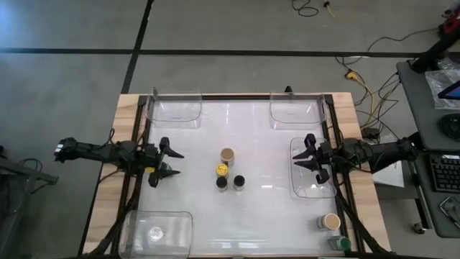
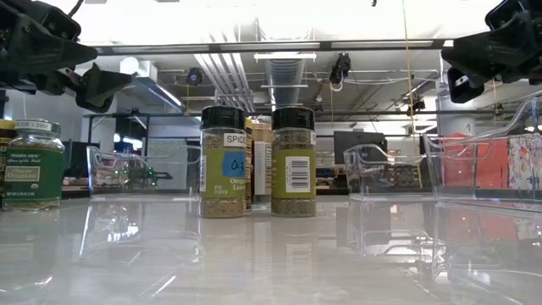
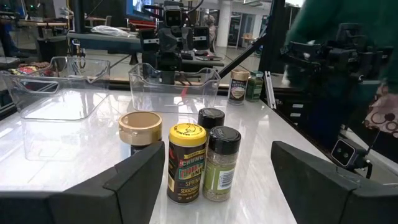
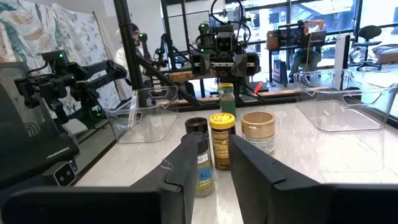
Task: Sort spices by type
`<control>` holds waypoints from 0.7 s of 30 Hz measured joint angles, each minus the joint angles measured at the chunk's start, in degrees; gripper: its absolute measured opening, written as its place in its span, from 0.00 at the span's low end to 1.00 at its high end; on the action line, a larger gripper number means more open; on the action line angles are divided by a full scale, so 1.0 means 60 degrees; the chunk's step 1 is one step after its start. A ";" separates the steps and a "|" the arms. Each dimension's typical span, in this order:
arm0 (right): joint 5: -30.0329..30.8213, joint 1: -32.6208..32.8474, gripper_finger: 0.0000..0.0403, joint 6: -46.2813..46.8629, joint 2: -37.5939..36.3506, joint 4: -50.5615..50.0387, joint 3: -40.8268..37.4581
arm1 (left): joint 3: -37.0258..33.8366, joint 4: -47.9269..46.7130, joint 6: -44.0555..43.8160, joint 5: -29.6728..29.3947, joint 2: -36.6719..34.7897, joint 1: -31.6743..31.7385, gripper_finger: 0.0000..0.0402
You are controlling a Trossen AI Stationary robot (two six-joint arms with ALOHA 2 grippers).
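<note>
A group of small spice jars stands upright at the table's middle: a tan-lidded jar (image 1: 227, 155), a yellow-lidded jar (image 1: 222, 170) and two black-lidded jars (image 1: 222, 183) (image 1: 238, 181). In the left wrist view they show as tan (image 3: 140, 127), yellow (image 3: 186, 163) and black (image 3: 221, 163). Two more jars, tan-lidded (image 1: 330, 221) and green-lidded (image 1: 339, 244), stand at the near right corner. My left gripper (image 1: 178, 163) is open and empty, left of the group. My right gripper (image 1: 298, 158) is nearly closed and empty, over the right tray.
Clear plastic trays stand at the far left (image 1: 175, 108), the far right (image 1: 295, 111), the right edge (image 1: 313, 180) and the near left corner (image 1: 158, 230). Bare white table lies between the grippers and the middle jars.
</note>
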 joint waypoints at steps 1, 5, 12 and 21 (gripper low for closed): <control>0.0000 -0.0002 0.22 -0.0002 0.0000 -0.0002 0.0001 | 0.0000 -0.0004 0.0003 0.0003 0.0000 -0.0003 0.70; 0.0000 0.0002 0.23 -0.0002 0.0000 0.0000 0.0002 | 0.0000 -0.0002 -0.0001 0.0002 0.0002 -0.0003 0.70; -0.0003 0.0000 0.19 0.0000 0.0000 -0.0002 0.0002 | 0.0000 0.0000 -0.0001 0.0000 0.0000 0.0001 0.70; 0.0000 0.0002 0.15 -0.0002 0.0000 0.0000 0.0002 | 0.0000 0.0000 -0.0001 0.0004 0.0004 -0.0003 0.70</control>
